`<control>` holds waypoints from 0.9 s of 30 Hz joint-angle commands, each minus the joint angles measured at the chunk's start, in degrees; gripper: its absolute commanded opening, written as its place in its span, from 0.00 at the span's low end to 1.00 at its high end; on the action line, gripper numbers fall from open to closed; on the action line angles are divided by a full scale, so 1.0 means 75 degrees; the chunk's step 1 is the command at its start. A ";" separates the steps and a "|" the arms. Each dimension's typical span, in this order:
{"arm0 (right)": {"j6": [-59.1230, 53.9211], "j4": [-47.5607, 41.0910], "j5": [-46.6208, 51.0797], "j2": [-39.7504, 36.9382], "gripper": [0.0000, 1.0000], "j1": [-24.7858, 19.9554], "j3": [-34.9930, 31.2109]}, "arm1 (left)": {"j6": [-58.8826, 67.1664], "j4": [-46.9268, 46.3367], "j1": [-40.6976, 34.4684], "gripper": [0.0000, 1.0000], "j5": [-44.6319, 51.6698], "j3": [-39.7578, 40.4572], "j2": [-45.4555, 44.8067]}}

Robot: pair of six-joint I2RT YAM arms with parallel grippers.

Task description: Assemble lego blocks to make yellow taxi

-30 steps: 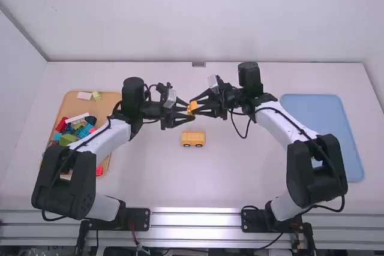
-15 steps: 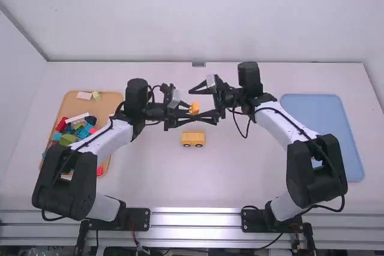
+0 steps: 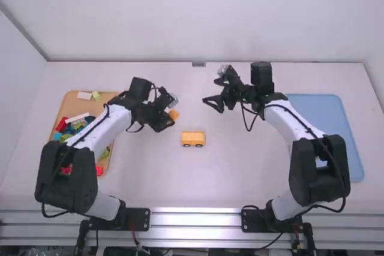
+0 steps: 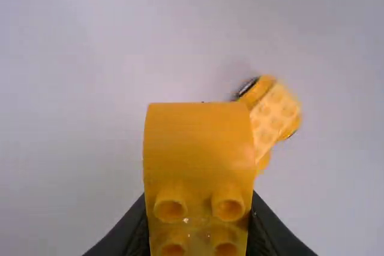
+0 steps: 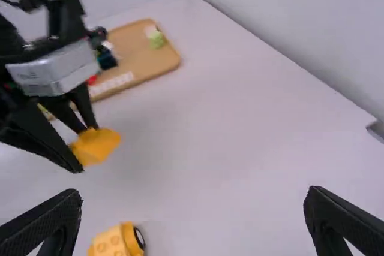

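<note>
Left claw (image 3: 168, 119) clamped on a yellow block (image 4: 198, 142); right claw (image 3: 211, 91) wide open, empty; yellow wheeled body (image 3: 193, 139) rests on the tabletop (image 3: 240, 175).

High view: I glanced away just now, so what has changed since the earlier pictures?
The right gripper let go of the yellow block and backed off right, fingers open. The left gripper, holding it, carried it left and slightly toward the camera. The wheeled yellow piece and blue tray stayed put.
</note>
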 commanded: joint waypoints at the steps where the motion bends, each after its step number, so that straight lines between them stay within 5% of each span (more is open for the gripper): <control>1: -0.0105 -0.0093 0.0565 0.0009 0.99 0.0099 0.0198 | 0.2194 -0.0650 -0.0181 0.08 -0.1070 0.0230 0.0393; 4: -0.0216 -0.0262 0.0562 0.0009 0.99 0.0172 0.0198 | 0.4281 -0.1204 -0.0300 0.09 -0.1180 0.0219 0.0877; 10: -0.0140 -0.0283 0.0577 0.0009 0.98 0.0178 0.0198 | 0.5595 -0.1239 -0.0487 0.09 -0.1480 0.0219 0.1492; 12: -0.0146 -0.0283 0.0574 0.0009 0.99 0.0122 0.0198 | 0.6196 -0.1317 -0.0510 0.20 -0.1478 0.0213 0.1673; 17: -0.0143 -0.0277 0.0568 0.0009 0.99 0.0093 0.0198 | 0.6330 -0.0842 -0.0510 0.27 -0.1478 -0.0087 0.1705; 25: -0.0175 -0.0248 0.0571 0.0009 0.99 0.0111 0.0198 | 0.6330 0.0265 -0.0510 0.24 -0.2060 -0.0807 0.1705; 27: -0.0172 -0.0251 0.0574 0.0009 0.99 0.0111 0.0198 | 0.6330 0.0335 -0.0507 0.31 -0.2049 -0.0860 0.1705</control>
